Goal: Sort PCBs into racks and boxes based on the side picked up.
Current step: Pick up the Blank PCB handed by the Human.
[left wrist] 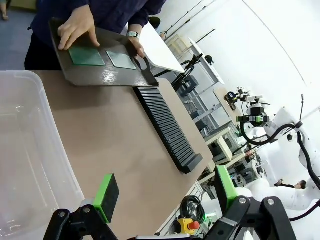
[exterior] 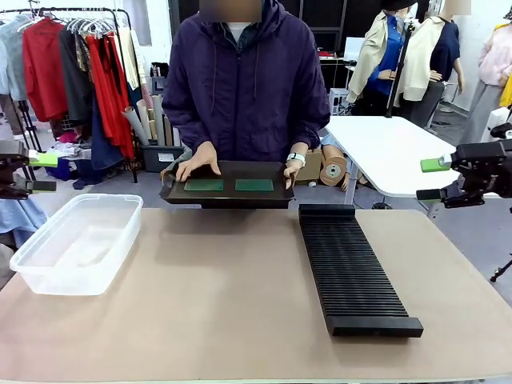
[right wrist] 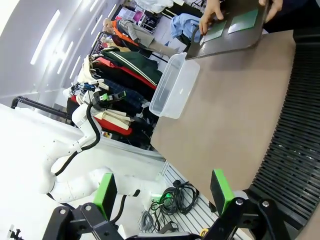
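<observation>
Both claws wide and holding nothing: left claw (exterior: 40, 173) hangs off the tabletop (exterior: 216, 296) edge past the clear box (exterior: 72, 280), right claw (exterior: 434, 180) well out beyond the black rack (exterior: 352, 272). Two PCBs (exterior: 204, 185) lie flat on a dark tray (exterior: 228, 170) that the person's hands (exterior: 196, 162) hold at the far edge. Likely risks: thin boards flat on the tray give little edge to pinch, so a slip or tray shove; fingers rest near the boards. Which face is up is hard to tell from the front; both arms are cut off by the frame.
</observation>
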Controlling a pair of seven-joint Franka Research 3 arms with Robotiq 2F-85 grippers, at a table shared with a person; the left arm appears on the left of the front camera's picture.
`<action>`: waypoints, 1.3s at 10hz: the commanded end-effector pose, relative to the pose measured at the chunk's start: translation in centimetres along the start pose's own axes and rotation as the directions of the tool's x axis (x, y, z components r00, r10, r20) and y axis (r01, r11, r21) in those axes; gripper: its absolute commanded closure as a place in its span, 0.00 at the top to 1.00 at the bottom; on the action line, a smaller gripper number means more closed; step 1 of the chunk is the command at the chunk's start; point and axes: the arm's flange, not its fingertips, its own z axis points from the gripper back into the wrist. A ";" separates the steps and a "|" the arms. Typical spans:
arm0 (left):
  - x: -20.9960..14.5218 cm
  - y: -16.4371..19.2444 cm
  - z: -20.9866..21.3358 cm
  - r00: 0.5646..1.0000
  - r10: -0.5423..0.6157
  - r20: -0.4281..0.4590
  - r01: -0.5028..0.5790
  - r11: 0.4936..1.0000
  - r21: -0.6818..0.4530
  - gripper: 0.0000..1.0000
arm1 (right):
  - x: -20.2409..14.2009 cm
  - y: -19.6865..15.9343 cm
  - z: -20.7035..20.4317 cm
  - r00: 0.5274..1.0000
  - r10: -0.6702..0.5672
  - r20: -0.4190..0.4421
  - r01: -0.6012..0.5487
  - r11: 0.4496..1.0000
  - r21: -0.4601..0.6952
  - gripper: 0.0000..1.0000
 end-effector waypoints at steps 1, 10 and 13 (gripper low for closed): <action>0.1 -0.2 0.2 1.000 -0.004 0.006 0.004 1.000 -0.011 1.00 | 0.1 0.3 0.0 1.000 0.009 0.008 -0.009 1.000 0.017 1.00; 0.1 -0.2 0.2 1.000 -0.004 0.006 0.004 1.000 -0.011 1.00 | 0.1 0.3 0.0 1.000 0.009 0.008 -0.009 1.000 0.017 1.00; 0.1 -0.2 0.2 1.000 -0.004 0.006 0.004 1.000 -0.011 1.00 | 0.1 0.3 0.0 1.000 0.009 0.008 -0.009 1.000 0.017 1.00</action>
